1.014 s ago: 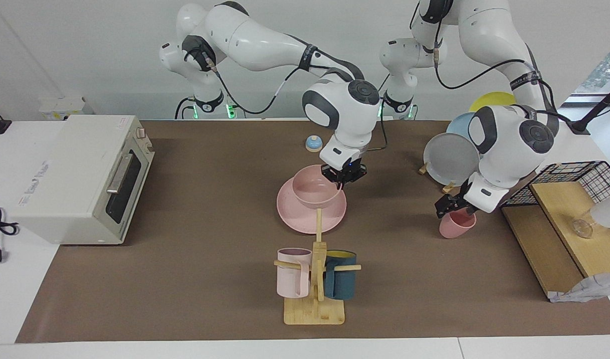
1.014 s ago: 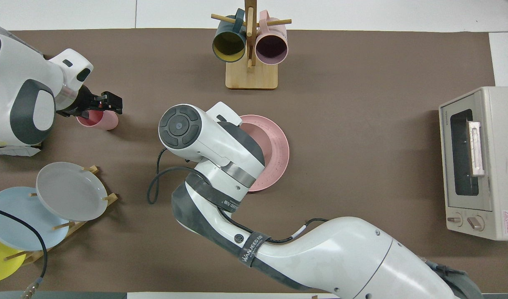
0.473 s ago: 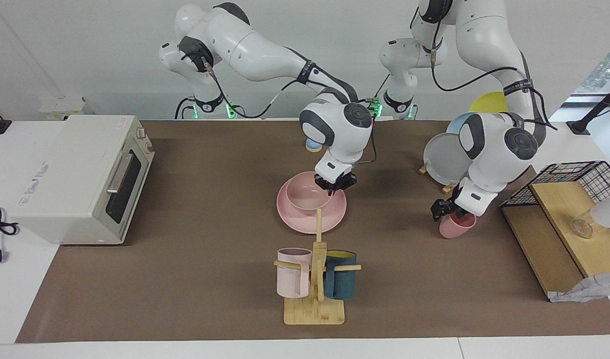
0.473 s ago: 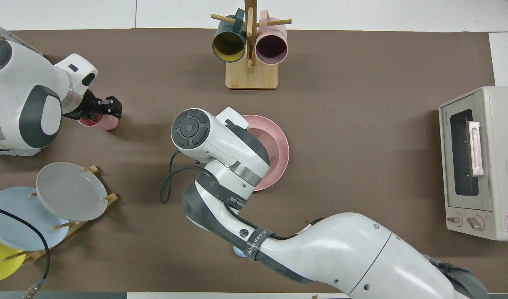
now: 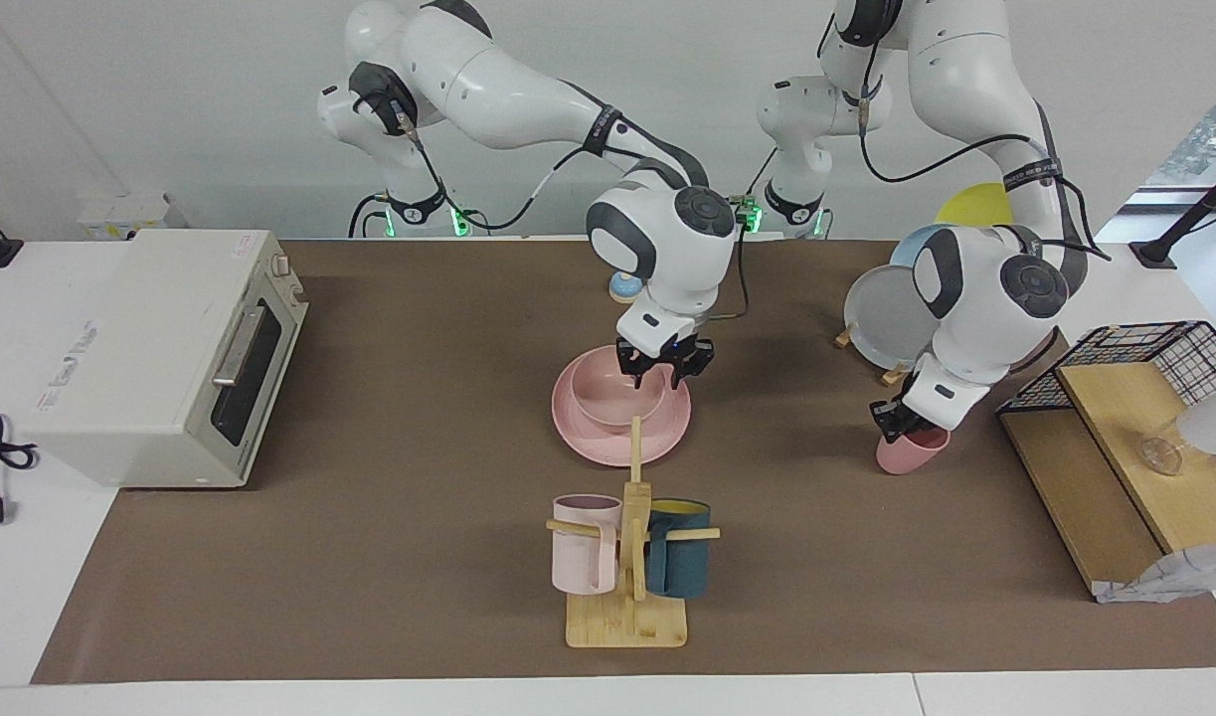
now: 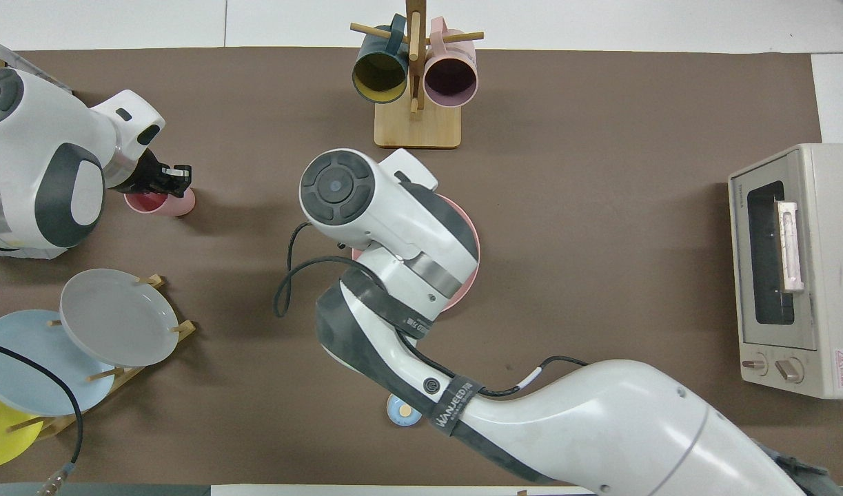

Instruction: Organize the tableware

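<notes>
The pink plate [image 5: 580, 440] lies mid-table, and the pink bowl [image 5: 608, 394] sits in it. My right gripper [image 5: 659, 376] is open just over the bowl's rim on the side nearer the robots. In the overhead view the right arm hides the bowl and the gripper, and only the plate's edge [image 6: 472, 242] shows. The pink cup [image 5: 912, 453] stands upright on the table toward the left arm's end; it also shows in the overhead view [image 6: 160, 202]. My left gripper [image 5: 901, 426] [image 6: 167, 180] is down at the cup's rim and shut on it.
A wooden mug tree [image 5: 627, 557] with a pale pink and a teal mug stands farther from the robots than the plate. A rack of grey, blue and yellow plates [image 5: 896, 318] stands nearer the robots than the cup. Also in view: a toaster oven [image 5: 160, 348], a wire basket and wooden shelf [image 5: 1144, 418], and a small blue bell [image 5: 623, 286].
My right gripper lowered the bowl onto the plate and opened. My left gripper came down on the cup and its fingers closed in.
</notes>
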Tool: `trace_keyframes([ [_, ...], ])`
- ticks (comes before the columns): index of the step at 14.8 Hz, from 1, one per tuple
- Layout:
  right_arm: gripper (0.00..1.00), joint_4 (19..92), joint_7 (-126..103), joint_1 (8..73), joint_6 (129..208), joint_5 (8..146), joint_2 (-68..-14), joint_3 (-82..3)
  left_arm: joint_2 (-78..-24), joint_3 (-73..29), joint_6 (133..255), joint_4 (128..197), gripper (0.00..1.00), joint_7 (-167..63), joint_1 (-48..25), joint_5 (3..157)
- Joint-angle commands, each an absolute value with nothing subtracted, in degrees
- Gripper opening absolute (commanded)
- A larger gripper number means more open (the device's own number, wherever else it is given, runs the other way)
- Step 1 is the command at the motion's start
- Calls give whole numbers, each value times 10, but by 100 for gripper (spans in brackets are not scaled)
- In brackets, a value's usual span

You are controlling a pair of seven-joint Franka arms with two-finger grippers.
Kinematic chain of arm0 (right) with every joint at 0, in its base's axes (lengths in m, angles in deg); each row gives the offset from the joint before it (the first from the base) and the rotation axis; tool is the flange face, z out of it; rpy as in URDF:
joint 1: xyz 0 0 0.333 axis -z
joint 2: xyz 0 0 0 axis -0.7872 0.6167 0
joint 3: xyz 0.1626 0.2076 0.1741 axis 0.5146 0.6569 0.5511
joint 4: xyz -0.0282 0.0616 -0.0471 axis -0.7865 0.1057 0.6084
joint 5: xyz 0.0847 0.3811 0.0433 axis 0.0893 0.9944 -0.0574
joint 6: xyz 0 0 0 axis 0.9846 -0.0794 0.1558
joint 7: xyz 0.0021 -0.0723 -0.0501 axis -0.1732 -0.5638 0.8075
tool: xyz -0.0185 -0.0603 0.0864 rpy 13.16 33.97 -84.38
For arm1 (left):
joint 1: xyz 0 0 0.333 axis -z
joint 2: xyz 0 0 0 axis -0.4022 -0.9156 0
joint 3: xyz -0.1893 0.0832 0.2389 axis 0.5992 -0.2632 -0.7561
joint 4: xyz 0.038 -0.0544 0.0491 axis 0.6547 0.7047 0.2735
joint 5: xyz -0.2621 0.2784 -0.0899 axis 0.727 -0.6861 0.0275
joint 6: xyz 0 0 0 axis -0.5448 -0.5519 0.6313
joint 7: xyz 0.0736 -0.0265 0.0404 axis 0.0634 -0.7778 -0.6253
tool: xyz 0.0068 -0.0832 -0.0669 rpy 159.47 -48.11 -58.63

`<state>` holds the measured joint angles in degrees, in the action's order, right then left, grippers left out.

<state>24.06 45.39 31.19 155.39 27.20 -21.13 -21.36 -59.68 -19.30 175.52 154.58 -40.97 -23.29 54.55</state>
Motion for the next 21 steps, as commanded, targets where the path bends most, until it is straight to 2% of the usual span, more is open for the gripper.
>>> trace_keyframes([
  [1, 100, 273, 364, 370, 1499, 347, -329, -234, -591, -194, 1702, 1495, 0, -411, -229, 537],
  [3, 100, 275, 265, 393, 1441, 401, -390, -283, -592, -192, 1609, 1410, 0, -451, -219, 543],
  [5, 100, 285, 180, 392, 1405, 432, -430, -361, -599, -191, 1507, 1324, 0, -521, -192, 558],
  [7, 100, 325, 128, 397, 1394, 436, -477, -402, -616, -190, 1446, 1238, 0, -620, -158, 569],
  [9, 100, 382, 104, 406, 1397, 436, -518, -432, -637, -192, 1422, 1193, 0, -737, -93, 572],
  [11, 100, 433, 85, 416, 1397, 436, -546, -437, -636, -189, 1451, 1191, 0, -844, -29, 573],
  [15, 100, 467, 31, 420, 1399, 436, -560, -473, -654, -192, 1513, 1217, 0, -943, 69, 572],
  [17, 100, 471, 29, 427, 1400, 436, -568, -479, -655, -192, 1552, 1253, 0, -980, 93, 571],
  [21, 100, 501, -41, 437, 1455, 443, -572, -508, -694, -192, 1571, 1256, 0, -1021, 128, 558],
])
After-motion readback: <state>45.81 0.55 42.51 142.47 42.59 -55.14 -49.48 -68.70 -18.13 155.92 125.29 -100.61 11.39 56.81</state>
